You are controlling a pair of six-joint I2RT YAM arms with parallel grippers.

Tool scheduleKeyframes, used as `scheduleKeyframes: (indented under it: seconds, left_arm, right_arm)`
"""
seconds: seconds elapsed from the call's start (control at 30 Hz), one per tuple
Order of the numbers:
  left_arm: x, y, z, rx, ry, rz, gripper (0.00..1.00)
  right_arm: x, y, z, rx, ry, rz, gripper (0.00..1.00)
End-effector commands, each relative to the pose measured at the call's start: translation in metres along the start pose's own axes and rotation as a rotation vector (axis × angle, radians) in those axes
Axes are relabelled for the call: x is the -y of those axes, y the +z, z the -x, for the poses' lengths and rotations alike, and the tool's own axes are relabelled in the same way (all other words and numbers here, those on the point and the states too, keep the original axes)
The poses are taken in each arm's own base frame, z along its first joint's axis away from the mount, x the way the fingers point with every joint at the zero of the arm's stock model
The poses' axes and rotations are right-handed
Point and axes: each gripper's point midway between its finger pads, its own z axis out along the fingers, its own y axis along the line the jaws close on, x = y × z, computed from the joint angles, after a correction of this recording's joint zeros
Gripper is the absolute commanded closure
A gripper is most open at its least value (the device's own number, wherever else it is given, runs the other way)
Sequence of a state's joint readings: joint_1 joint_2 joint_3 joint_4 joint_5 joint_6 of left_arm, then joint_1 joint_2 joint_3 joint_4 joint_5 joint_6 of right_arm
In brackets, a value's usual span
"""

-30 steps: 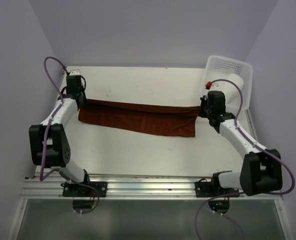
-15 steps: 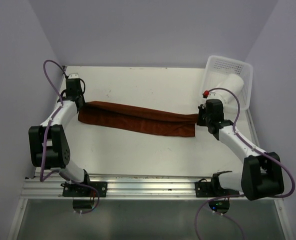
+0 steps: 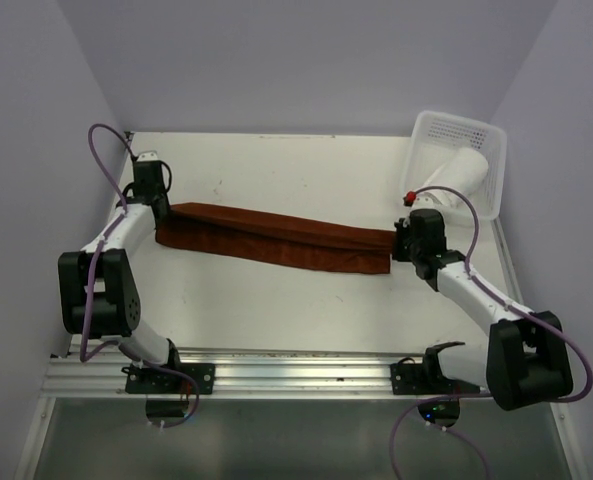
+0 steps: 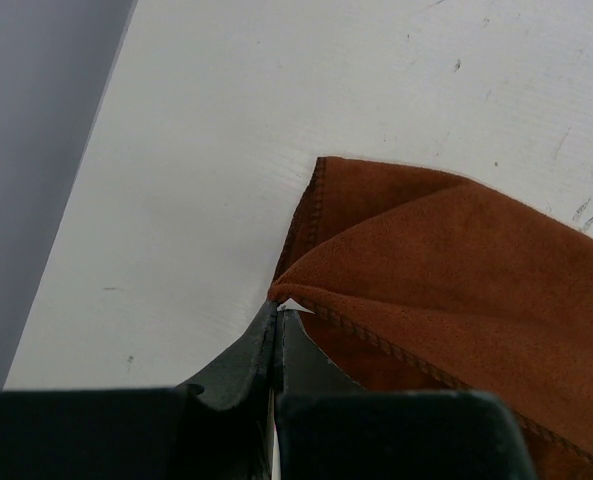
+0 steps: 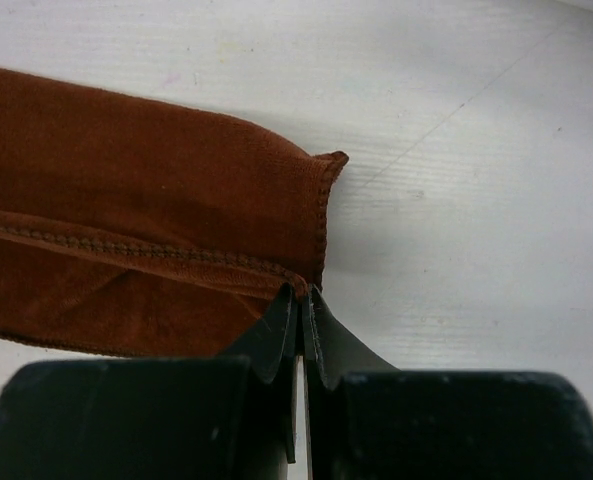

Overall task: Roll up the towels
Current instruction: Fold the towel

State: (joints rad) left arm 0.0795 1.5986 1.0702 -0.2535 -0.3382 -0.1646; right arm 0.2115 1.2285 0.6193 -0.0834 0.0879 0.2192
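Seeing our left pincer [image 4: 278, 312] pressed together on the left end of the rust-brown towel [image 3: 276, 238], pinching a folded hem edge. Our right pincer [image 5: 301, 292] is likewise clamped on the hem at the towel's right end. The towel is folded lengthwise into a long band and lies across the tabletop [image 3: 276, 310] from left to right, its right end slightly nearer. The white towel [image 3: 458, 178] looks rolled and sits in the basket [image 3: 446, 118] at the far right corner.

Rust-brown towel [image 4: 456, 270], corner in end effector [image 4: 278, 314]
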Motion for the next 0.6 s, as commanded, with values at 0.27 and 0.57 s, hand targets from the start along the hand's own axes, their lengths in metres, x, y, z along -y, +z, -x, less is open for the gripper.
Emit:
scheduleKeyframes:
  seconds: [0.27,0.57]
  left_arm:
    - [-0.018,-0.01,0.017,0.096,-0.061,0.054,1.0]
    - [-0.021,-0.013,0.014,0.11,-0.084,0.063,0.96]
  right_arm:
    - [-0.004,-0.014,0.013,0.147,0.028,0.029,0.96]
    - [-0.006,-0.017,0.01,0.146,0.028,0.028,0.56]
